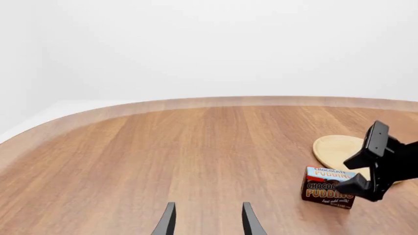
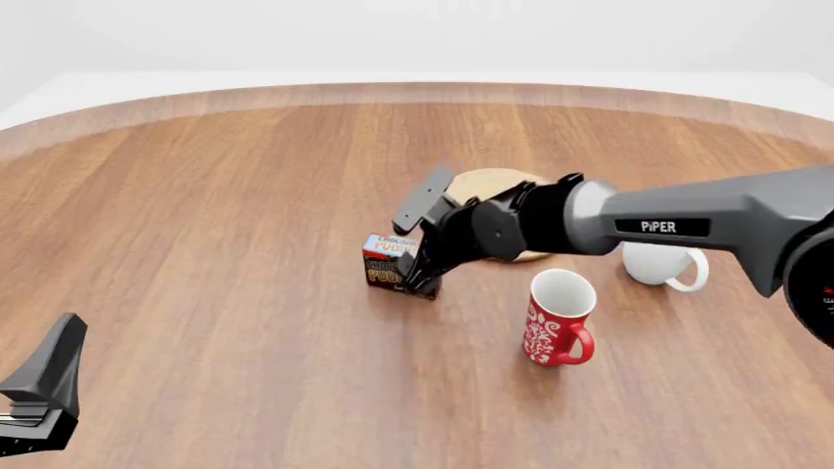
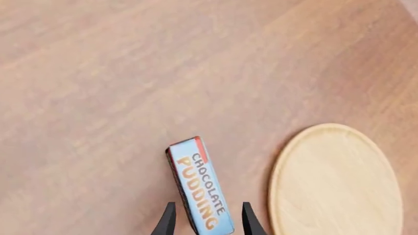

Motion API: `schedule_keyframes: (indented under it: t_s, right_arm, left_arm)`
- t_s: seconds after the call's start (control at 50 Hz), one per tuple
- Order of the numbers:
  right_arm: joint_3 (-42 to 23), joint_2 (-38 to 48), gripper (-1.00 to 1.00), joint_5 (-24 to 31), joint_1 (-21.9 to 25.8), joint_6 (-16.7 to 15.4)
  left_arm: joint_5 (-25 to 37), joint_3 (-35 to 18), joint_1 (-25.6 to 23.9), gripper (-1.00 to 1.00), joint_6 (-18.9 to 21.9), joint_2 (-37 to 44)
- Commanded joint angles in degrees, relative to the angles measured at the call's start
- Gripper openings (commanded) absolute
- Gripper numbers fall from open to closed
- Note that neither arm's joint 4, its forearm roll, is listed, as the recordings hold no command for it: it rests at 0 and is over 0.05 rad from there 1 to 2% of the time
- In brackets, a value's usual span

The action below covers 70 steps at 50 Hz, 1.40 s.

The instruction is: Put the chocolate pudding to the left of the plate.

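Nearest at 7 o'clock of the front view, low at the frame edge: left gripper (image 2: 39, 396), dark and only partly seen, well apart from everything else on the table (image 2: 209, 195). From its own wrist view, two black fingers (image 1: 167, 223) spread wide over bare wood grain, released, with nothing between them. Further in, near the middle of the front view: chocolate pudding (image 2: 387, 264), standing on the table with its dark brown lettered face toward the camera and its light blue top up. Placed at about 8 o'clock of the plate (image 2: 502, 182), just beside its rim and apart from it; a strip of wood visible between carton and disc from the right wrist view. Reaching in from 3 o'clock: grey right arm (image 2: 729, 220) marked PIPER, crossing over the near part of the plate and hiding it there. At its end, right gripper (image 2: 412, 256) set around the carton, one finger at the carton's 12 o'clock side, the other at its 6 o'clock side. Seen along those fingers (image 3: 168, 220), spread as wide as the left pair, straddling the carton's narrow top without a clear clamp; released rather than clenched, though contact on one side hard to rule out. At 5 o'clock of the plate: red mug (image 2: 561, 318), upright, handle toward the near right. At 3 o'clock of the plate, just beyond the arm: white mug (image 2: 662, 264), partly hidden by it.
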Motion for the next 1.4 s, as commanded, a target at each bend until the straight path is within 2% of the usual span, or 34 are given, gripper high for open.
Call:
schedule_keyframes:
  t_s: [0.02,0.64,0.66,0.96,1.18,1.4]
  right_arm:
    - [-0.22,0.98,1.00,-0.35,0.53,0.23]
    - [0.06,1.68,1.00,-1.06,0.20,0.64]
    - [0.21,1.64,-1.00,-1.26,0.32,0.65]
    - [3.50,-1.26,-1.00,-2.79,1.42,1.26]
    - [1.68,-7.23,-1.00,1.77,-0.76,-1.32]
    - [1.14,-10.87,-1.00,4.50,-1.58,-2.14]
  left_arm:
    - [0.00,0.00,0.00,1.00,0.00,0.00]
    - [0.00,0.00,0.00,1.00,0.00,0.00]
    - [0.00,0.00,0.00,1.00,0.00,0.00]
    - [0.00,0.00,0.00,1.00,0.00,0.00]
    - [0.00,0.00,0.00,1.00,0.00,0.00]
    - [0.00,0.00,0.00,1.00,0.00,0.00]
